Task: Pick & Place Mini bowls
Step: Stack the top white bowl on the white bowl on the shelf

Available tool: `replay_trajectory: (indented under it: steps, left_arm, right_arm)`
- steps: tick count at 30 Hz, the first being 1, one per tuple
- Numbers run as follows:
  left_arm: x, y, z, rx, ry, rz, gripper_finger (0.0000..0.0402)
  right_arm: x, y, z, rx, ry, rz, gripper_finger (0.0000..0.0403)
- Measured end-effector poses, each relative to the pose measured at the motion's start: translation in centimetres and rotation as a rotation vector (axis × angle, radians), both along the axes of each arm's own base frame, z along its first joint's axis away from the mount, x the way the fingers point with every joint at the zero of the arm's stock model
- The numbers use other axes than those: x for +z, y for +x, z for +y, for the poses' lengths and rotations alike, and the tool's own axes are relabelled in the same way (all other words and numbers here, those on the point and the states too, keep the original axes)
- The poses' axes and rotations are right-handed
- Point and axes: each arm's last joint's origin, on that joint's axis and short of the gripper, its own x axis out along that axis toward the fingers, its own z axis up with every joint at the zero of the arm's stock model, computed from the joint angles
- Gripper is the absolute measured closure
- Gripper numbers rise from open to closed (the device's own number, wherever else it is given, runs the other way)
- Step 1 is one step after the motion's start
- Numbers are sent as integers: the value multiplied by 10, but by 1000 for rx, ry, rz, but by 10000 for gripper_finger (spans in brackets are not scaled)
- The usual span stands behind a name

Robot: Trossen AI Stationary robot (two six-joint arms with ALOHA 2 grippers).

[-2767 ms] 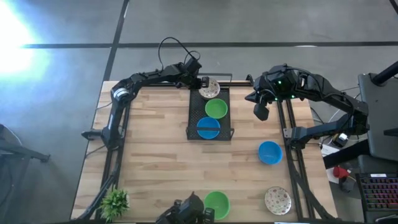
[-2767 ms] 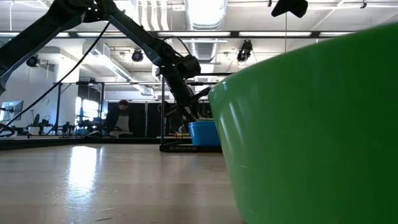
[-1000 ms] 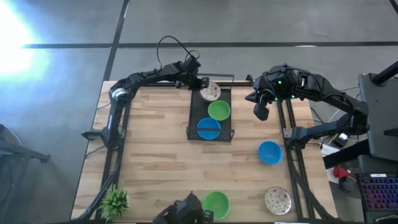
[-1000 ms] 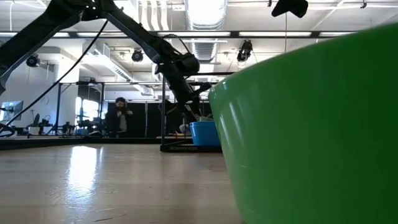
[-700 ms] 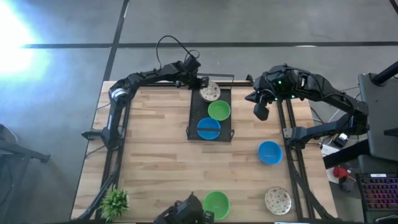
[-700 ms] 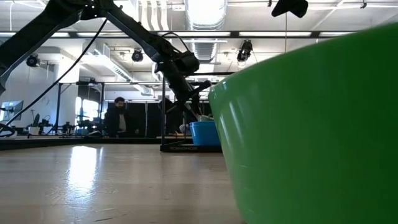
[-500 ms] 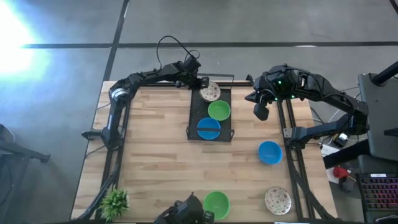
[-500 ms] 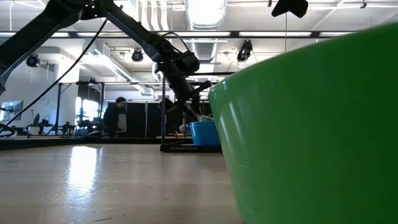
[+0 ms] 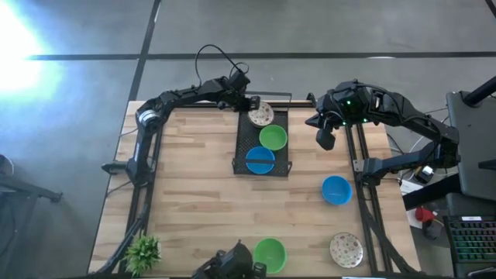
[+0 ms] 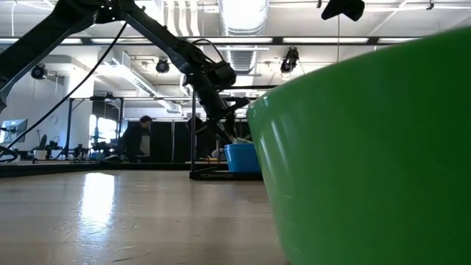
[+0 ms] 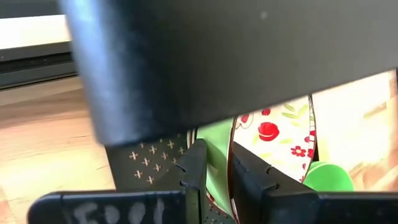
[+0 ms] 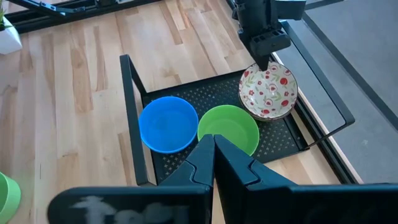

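Floral bowl (image 12: 268, 91) rim between left tool (image 12: 264, 59) fingers — in tray (image 12: 134, 118).

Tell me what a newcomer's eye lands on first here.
First, the black tray at the table's far middle, holding a blue bowl, a green bowl and a floral bowl, whose rim the left gripper pinches. Next, the huge green bowl filling the low view's right side.

Grey concrete floor (image 9: 77, 93), ceiling lights (image 10: 243, 11), person (image 10: 136, 140) in bkgd.
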Motion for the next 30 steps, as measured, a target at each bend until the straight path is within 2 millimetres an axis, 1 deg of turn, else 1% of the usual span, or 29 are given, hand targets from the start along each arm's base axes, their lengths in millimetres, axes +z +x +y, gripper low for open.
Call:
replay_trajectory:
  steps: [5,9,12,22,25,30]
  left_arm:
    - [0,0,0,-9,7,1,370]
    - [0,1,-1,-3,1,-2,374]
    - [0,1,-1,0,-1,-3,365]
    - [1,1,-1,-19,-3,-9,317]
    - [1,1,-2,-59,-6,-14,313]
    - [0,-1,-2,-77,-23,-6,312]
  right_arm:
    - [0,0,0,0,0,0,394]
    - [0,0,0,2,-2,1,394]
    - [0,0,0,2,-2,0,394]
    - [0,0,0,1,-1,0,394]
    - [0,0,0,0,0,0,394]
    - [0,0,0,0,0,0,394]
